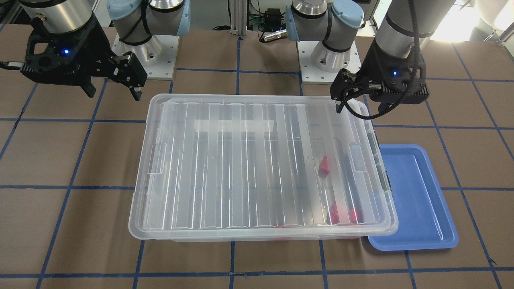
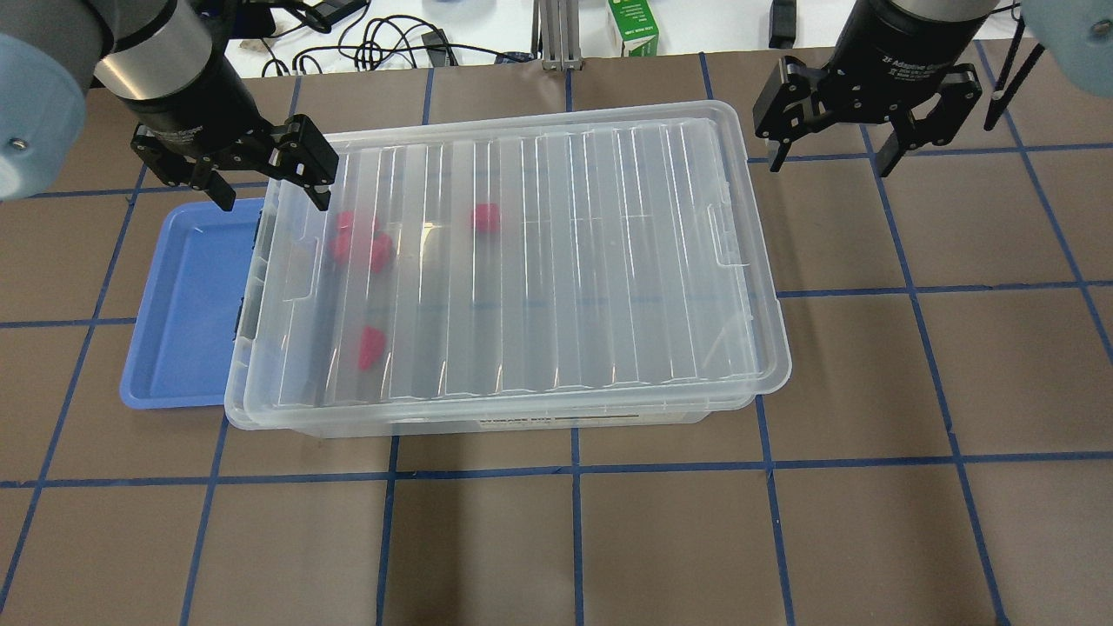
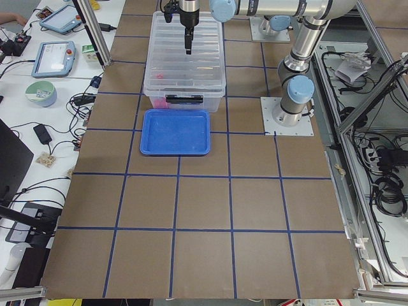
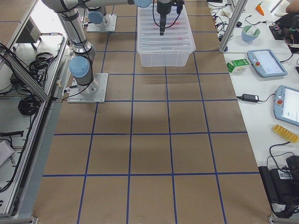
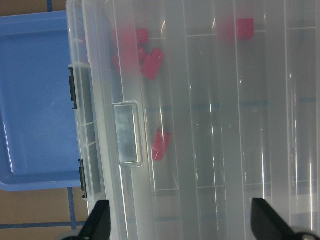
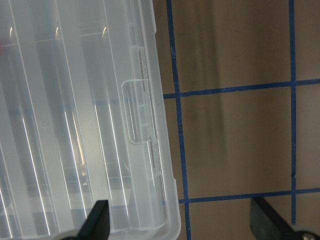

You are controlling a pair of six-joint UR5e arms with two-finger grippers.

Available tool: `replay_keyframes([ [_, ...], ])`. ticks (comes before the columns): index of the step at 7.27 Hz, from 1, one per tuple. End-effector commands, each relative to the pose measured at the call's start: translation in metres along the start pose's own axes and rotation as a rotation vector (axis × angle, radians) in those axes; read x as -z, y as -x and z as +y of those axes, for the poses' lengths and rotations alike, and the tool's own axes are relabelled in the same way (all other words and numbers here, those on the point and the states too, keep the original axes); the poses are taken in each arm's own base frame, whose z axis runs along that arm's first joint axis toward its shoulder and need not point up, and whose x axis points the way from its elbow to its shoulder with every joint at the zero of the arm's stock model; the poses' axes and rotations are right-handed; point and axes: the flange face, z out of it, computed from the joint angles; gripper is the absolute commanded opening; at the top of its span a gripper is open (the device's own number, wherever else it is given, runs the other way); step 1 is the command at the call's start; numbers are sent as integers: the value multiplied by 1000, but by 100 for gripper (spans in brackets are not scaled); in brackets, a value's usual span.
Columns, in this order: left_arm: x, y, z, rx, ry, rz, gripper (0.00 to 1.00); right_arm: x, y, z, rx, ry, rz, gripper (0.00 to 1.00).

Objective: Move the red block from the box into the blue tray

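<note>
The box [image 2: 565,261] is a large clear bin with its ribbed lid on, at the table's middle. Several red pieces [image 2: 361,248] show blurred through the lid near its left end. I cannot tell which of them is the red block. The empty blue tray [image 2: 187,304] lies against the box's left end. My left gripper [image 2: 271,191] is open and empty above the box's far left corner, and its wrist view looks down on the lid [image 5: 225,125] and the tray [image 5: 35,100]. My right gripper [image 2: 830,161] is open and empty above the table, just off the box's far right corner.
The brown table [image 2: 869,365] carries a blue tape grid. A green carton [image 2: 633,26] and cables lie beyond its far edge. Both arm bases [image 1: 148,52] stand on plates on the near side of the box. Side benches hold tablets [image 3: 56,58] and a bowl.
</note>
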Motion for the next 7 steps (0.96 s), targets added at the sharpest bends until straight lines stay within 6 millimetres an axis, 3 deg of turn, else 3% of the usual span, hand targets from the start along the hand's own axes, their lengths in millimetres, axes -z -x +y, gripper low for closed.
replay_keyframes([
  [1,1,-1,1,-1,-2,7,100,-1,0,-1,1,2,2,100],
  [4,0,-1,0,-1,-2,8,100,-3,-3,-3,-6,3,0,100],
  [5,2,-1,1,-1,-6,10,100,-17,-3,-9,-8,12,2,100],
  [7,1,-1,1,-2,-2,5,100,-117,-5,-40,-11,14,4,100],
])
